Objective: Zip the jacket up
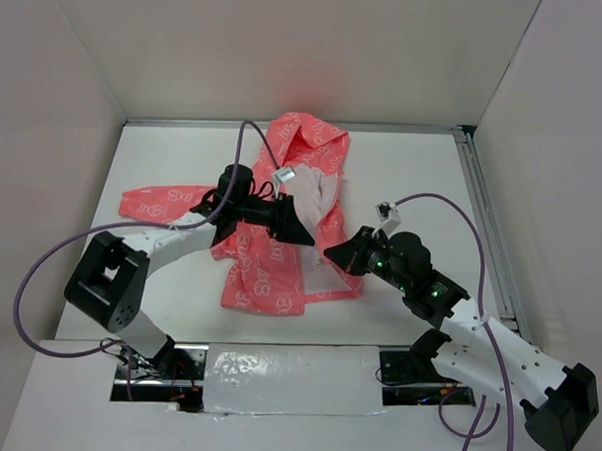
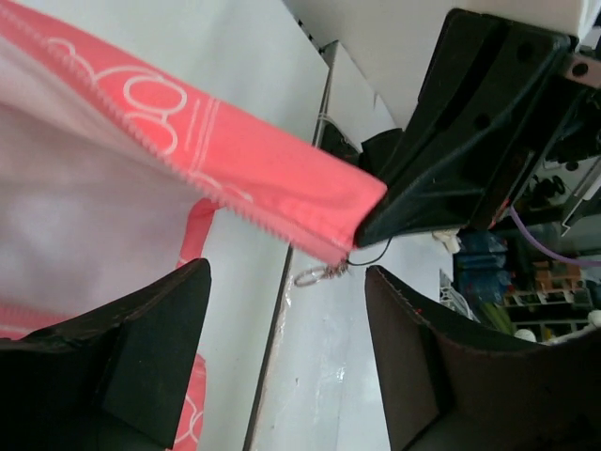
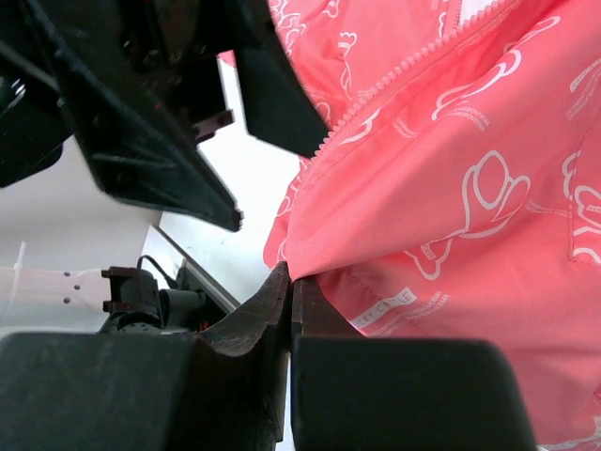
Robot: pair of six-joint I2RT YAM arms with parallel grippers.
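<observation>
My R gripper (image 3: 289, 287) pinches a bottom corner of the coral-pink printed fabric jacket (image 1: 265, 274). L gripper (image 2: 286, 282) is spread wide, small metal zip pull (image 2: 313, 274) just ahead of its fingers.

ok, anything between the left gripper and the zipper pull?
Nothing visible. The zipper pull hangs free at a corner of the jacket, just ahead of the open left gripper. The right gripper pinches that corner close beside it, crowding one side.

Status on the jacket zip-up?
Left hand open near zipper pull. Right hand shut on jacket corner. Front unzipped. Nothing in the way.
</observation>
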